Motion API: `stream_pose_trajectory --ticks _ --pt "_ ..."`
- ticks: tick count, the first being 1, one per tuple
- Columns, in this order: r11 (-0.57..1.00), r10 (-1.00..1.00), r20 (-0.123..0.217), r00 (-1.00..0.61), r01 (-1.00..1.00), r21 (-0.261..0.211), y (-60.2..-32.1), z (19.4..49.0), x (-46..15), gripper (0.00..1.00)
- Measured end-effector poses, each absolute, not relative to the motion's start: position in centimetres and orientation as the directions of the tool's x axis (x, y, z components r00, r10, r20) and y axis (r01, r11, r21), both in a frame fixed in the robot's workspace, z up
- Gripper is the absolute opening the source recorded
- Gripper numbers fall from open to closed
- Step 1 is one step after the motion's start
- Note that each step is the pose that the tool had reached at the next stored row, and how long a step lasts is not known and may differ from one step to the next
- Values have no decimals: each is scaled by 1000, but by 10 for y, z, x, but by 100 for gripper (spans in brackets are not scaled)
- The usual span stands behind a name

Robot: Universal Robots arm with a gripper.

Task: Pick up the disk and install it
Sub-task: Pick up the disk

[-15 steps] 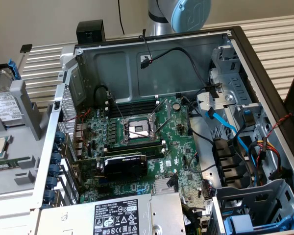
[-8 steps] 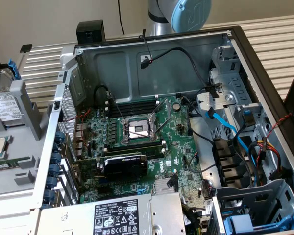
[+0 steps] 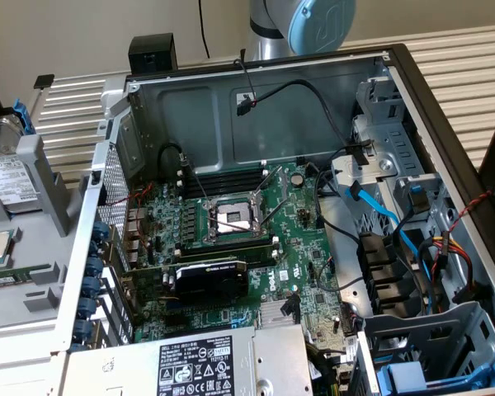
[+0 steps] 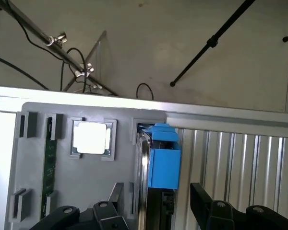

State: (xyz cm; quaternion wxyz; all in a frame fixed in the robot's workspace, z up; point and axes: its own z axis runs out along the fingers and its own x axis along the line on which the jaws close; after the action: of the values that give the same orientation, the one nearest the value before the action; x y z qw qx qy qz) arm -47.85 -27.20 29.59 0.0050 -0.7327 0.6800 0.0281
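My hand point(image 4: 156, 203) hangs spread wide, one finger on each side of the silver metal hard disk point(image 4: 159, 160) in its blue plastic frame, which stands on edge in a grey plastic rack point(image 4: 62, 187). It looks rigid, heavy and easily damaged by knocks, so I'd pinch its flat faces.

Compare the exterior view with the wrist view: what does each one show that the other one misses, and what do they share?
Exterior view: the arm, the open computer case with its motherboard, the empty processor socket, the graphics card and the labelled power supply.
Wrist view: the open tool, one finger on each side of the blue-framed disk, and a black stand behind.
Shared: the grey holder, the disk and the processor chip.
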Motion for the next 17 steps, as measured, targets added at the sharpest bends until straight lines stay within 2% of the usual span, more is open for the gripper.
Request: stream_pose_trajectory --ticks 12,17 --pt "-39 -998 -48 38 -999 33 -272 292 -477 66" --pt "-39 -998 -49 36 -998 50 -272 292 -477 66"
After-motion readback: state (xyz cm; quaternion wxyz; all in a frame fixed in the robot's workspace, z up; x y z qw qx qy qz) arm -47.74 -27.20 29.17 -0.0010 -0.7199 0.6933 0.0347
